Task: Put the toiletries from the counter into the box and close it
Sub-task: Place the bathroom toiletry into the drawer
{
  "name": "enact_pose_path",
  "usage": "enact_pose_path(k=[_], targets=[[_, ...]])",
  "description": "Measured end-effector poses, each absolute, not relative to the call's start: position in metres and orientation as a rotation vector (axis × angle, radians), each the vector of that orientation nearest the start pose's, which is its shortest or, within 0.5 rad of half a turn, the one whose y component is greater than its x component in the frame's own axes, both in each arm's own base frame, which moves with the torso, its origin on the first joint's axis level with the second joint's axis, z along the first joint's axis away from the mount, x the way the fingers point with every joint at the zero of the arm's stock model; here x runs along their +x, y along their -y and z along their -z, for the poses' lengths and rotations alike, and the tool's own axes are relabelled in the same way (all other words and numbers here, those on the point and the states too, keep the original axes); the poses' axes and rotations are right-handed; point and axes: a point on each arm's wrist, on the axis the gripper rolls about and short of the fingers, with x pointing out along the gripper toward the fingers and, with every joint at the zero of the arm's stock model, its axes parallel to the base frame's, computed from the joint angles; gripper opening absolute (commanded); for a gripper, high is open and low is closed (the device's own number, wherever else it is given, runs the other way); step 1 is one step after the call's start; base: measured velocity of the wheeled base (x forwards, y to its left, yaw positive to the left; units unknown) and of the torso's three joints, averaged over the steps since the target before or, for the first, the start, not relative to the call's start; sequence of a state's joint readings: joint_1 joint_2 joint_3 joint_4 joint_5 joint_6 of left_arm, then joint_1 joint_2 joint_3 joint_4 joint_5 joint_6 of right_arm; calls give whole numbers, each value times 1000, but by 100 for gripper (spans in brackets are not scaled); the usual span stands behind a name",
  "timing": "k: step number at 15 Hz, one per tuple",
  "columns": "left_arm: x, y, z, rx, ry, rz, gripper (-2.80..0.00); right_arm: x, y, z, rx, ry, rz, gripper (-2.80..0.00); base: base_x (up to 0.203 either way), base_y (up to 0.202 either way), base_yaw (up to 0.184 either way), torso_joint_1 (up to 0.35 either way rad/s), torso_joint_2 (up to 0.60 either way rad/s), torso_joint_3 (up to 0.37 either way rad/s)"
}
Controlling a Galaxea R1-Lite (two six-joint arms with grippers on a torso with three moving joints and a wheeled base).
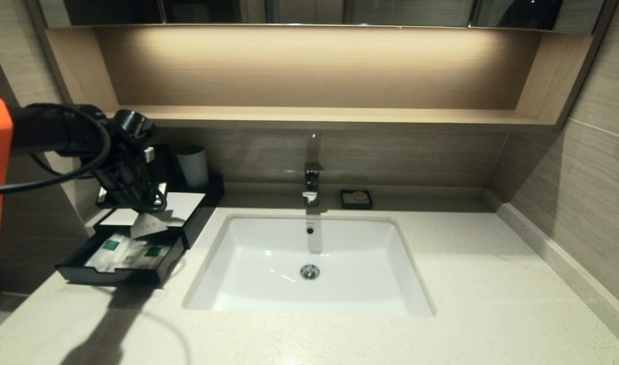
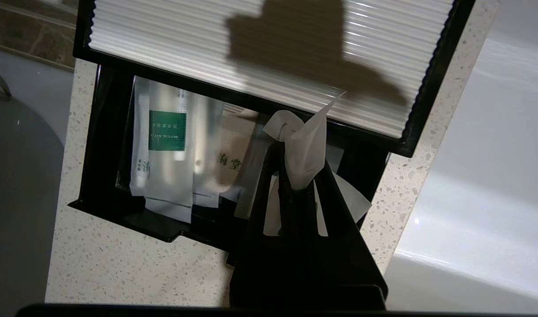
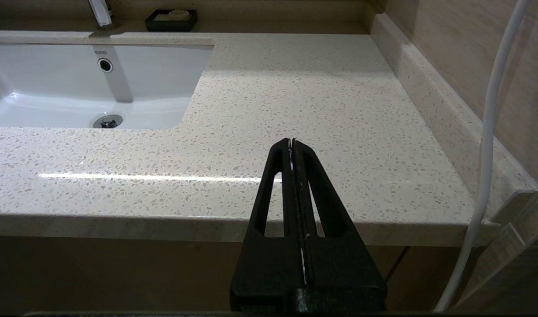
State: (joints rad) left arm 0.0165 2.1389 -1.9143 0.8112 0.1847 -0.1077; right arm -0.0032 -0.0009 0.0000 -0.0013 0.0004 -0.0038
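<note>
Nearest, the right gripper hangs parked off the counter's front edge with its fingers pressed together on nothing, and I see no packet left on the stone. Further in, the box's drawer stands pulled out toward the front edge, with two long packets lying side by side, their long axes running front to back along the drawer's pull. Above its sink-side end, the left gripper is clamped on the small packet, held upright, so dropping it and shutting the drawer seem to remain.
</note>
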Motion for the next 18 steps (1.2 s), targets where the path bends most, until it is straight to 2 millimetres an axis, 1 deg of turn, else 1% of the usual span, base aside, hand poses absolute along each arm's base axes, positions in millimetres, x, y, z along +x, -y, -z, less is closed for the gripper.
enact_pose_path(k=[6,12,18], targets=[[396,-22,-194,-14,-1088,-265,-280,-23,0,-76,-4,2,3,-280,0,0,0,0,0,0],[402,-25,-180,-21,-1128,-275,-280,-23,0,-76,-4,2,3,-280,0,0,0,0,0,0],[405,-24,-170,-37,-1152,-286,-280,-23,0,-76,-4,3,3,-280,0,0,0,0,0,0]])
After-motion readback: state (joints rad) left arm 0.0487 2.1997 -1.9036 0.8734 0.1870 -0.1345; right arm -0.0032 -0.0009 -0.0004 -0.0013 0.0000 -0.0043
